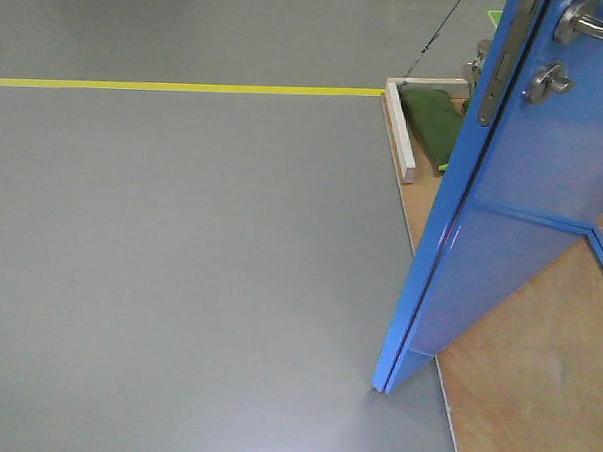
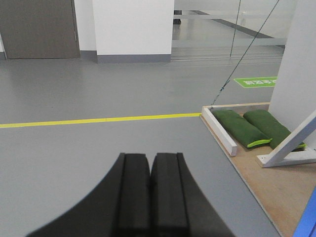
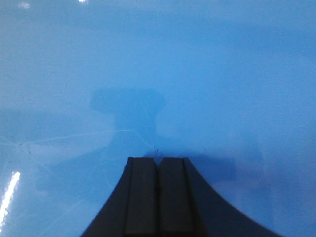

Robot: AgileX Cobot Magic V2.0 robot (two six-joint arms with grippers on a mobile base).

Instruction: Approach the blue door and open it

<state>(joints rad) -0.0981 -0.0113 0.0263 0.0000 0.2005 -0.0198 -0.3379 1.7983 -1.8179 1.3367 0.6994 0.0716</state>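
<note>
Clenched right pincer (image 3: 158, 160) facing glossy blue door (image 1: 527, 221), silver lever handle (image 1: 594, 25), left pincer (image 2: 149, 156) clenched

Blue door (image 1: 522, 226): smooth, high-gloss panel with mirror-like reflections; faint hairline scratches show in right wrist view.
Lever handle (image 1: 593, 26), round lock (image 1: 548, 83): silver metal, shiny.
Edge plate (image 1: 503, 65): duller grey metal.
Floor (image 1: 180, 261): smooth grey coating, soft sheen.
Base board (image 1: 535, 386): bare wood, matt, light grain.
Batten (image 1: 398, 130): white-painted wood.
Green bags (image 2: 240, 128): matt cloth.
Left gripper (image 2: 150, 163), right gripper (image 3: 158, 165): black, matt, plastic-looking.
</note>
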